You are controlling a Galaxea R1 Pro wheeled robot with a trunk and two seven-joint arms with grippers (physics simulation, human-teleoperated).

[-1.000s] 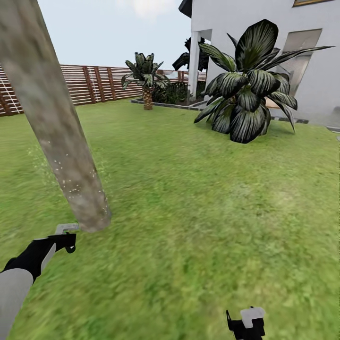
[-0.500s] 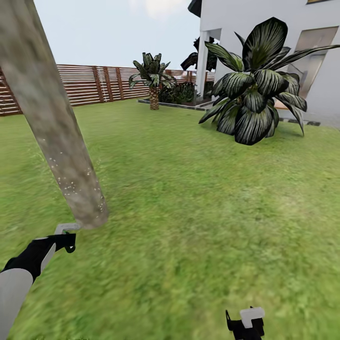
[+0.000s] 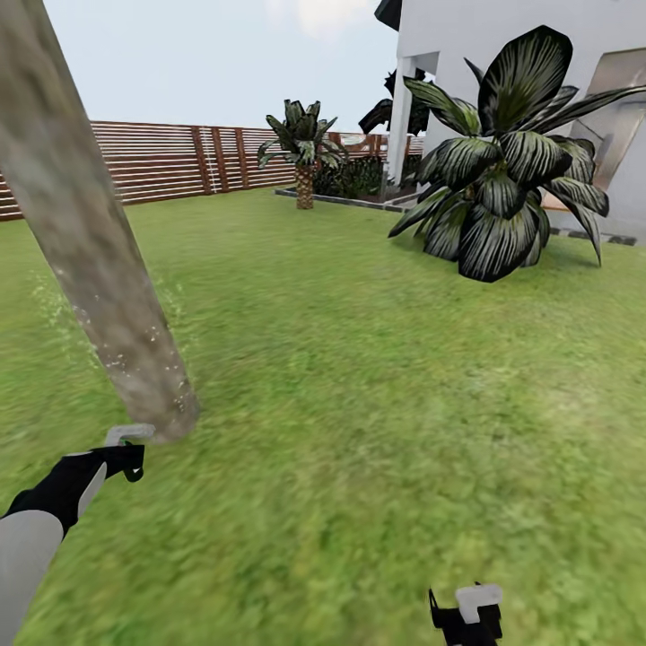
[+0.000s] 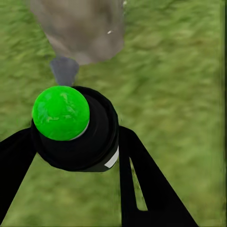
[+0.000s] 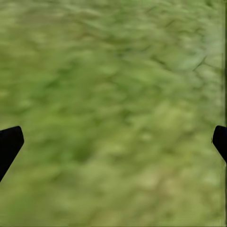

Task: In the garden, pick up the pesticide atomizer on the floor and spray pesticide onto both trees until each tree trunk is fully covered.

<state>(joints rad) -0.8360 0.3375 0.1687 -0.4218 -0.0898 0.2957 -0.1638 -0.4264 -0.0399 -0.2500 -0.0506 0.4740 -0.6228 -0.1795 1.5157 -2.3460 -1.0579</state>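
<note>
One tree trunk (image 3: 99, 260), thick and mottled grey-brown, leans across the left of the head view and meets the grass floor (image 3: 359, 431) just ahead of my left gripper (image 3: 133, 459). That gripper is shut on the pesticide atomizer (image 4: 75, 137), a black body with a green round cap (image 4: 60, 112). Its grey nozzle (image 3: 126, 434) points at the trunk's base (image 4: 80, 28), almost touching it. Pale specks dot the lower trunk. My right gripper (image 3: 467, 615) hangs low over bare grass, open, its fingertips (image 5: 9, 142) far apart.
A big dark broad-leaved plant (image 3: 502, 170) stands at the right in front of the white house (image 3: 502, 36). A short palm (image 3: 303, 152) and a brown slat fence (image 3: 161, 161) close the far side. Open lawn lies between.
The whole picture has shifted: plant, palm and house slid right, the trunk's base slightly left, so the camera moved. Both arms keep their place in the picture.
</note>
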